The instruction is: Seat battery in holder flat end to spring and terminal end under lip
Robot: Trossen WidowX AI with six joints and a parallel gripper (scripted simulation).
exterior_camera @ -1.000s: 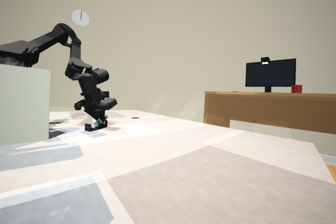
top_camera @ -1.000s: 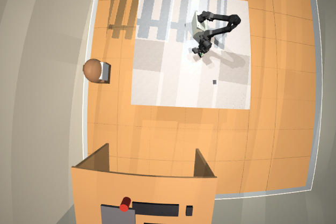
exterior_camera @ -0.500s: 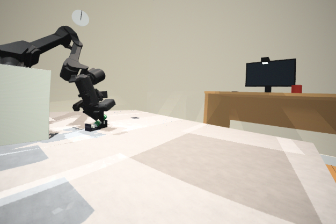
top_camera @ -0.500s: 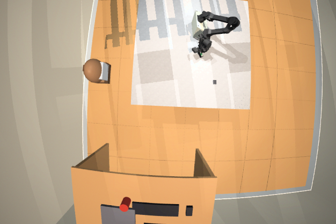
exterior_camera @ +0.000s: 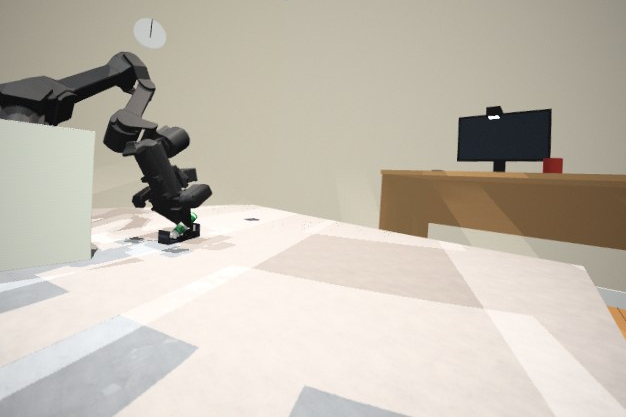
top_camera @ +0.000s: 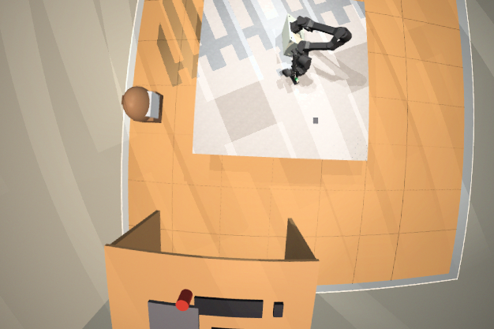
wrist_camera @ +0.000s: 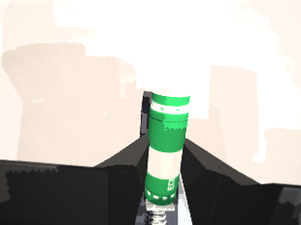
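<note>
The battery (wrist_camera: 166,134) (exterior_camera: 180,228) (top_camera: 296,79), green with a white band, is gripped across its middle. My gripper (wrist_camera: 164,143) (exterior_camera: 186,223) is shut on it. In the exterior view the battery is tilted, its flat end low inside the black holder (exterior_camera: 163,236) (wrist_camera: 145,114) and its terminal end raised above the holder's far end wall. In the wrist view the coil spring (wrist_camera: 158,216) is right at the flat end; whether they touch is unclear. The holder's dark side shows left of the battery, and the lip is hidden behind the battery.
The pale base block (exterior_camera: 45,194) (top_camera: 286,39) of the arm stands left of the holder in the exterior view. A small dark square (top_camera: 315,120) (exterior_camera: 251,219) lies on the white table (top_camera: 247,114) away from the holder. A desk (exterior_camera: 419,199) with a monitor stands beyond the table.
</note>
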